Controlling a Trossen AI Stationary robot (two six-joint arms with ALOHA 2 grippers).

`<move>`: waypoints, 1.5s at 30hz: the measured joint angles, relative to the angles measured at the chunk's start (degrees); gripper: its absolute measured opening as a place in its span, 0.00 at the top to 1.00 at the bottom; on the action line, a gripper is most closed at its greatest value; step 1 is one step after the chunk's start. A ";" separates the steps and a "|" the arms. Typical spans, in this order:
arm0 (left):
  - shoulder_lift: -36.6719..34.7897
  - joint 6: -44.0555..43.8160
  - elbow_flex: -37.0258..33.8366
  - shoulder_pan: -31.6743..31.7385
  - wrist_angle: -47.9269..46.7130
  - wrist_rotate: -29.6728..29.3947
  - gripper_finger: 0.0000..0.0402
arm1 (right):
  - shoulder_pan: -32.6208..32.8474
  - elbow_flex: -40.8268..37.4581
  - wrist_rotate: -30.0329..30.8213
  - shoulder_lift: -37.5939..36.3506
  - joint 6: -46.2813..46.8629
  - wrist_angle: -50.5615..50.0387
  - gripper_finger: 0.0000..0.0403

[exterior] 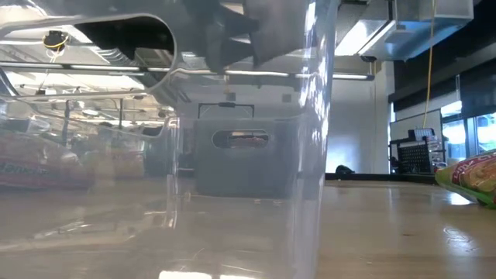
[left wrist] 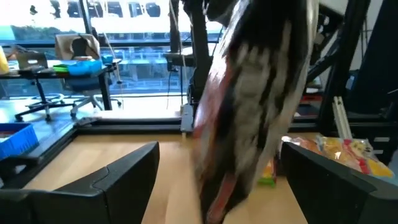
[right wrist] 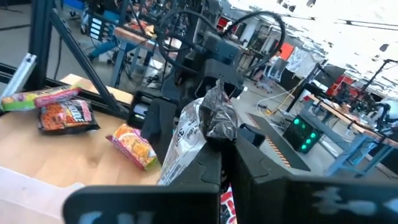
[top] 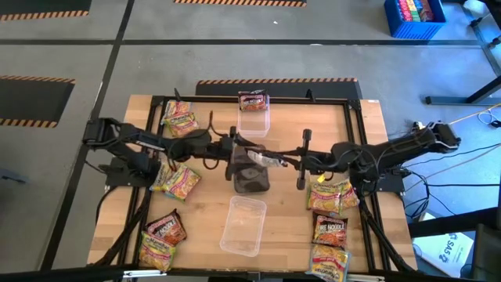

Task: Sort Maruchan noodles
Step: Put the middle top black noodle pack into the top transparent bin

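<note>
Packet held over the middle tray

The right gripper (right wrist: 227, 152) is clamped on a noodle packet (top: 264, 160) at table centre; the left gripper (top: 228, 150), fingers spread, sits at its 9 o'clock.

Obstructed and unreadable items — four views checked.

Low view: a clear tray (exterior: 232, 155) fills most of the frame, smearing everything behind it; one green-and-orange packet (exterior: 471, 177) is cut off at the right edge. Left wrist view: a hanging packet (left wrist: 249, 99) is motion-blurred, its print illegible. Right wrist view: the right pincer (right wrist: 227, 155) covers the lower part of its crumpled packet (right wrist: 199, 134) — its printed face is turned away. High view: packet lettering too small to read.
</note>
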 joint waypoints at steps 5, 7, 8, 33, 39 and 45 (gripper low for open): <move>3.68 0.09 4.29 -0.82 -1.01 3.57 0.18 | -1.68 -0.04 -2.14 0.98 -0.03 0.86 1.00; 4.23 0.09 4.95 -1.17 -1.00 3.61 0.18 | -1.63 -0.04 -2.13 0.96 -0.02 0.97 1.00; 4.36 0.11 5.10 -1.28 -0.97 3.41 0.18 | -1.63 -0.04 -2.12 0.96 -0.03 0.92 1.00; 3.38 5.87 5.04 -1.46 -5.67 -4.06 0.59 | -1.52 -0.04 -1.60 0.96 2.01 -3.35 0.89; -1.02 10.64 5.05 -2.41 -13.06 -12.53 0.59 | -1.48 -0.02 0.50 0.02 6.38 -9.65 0.72; -9.11 17.80 5.05 -5.22 -24.68 -21.42 0.59 | -1.48 0.02 -2.30 -4.93 11.27 -22.37 0.59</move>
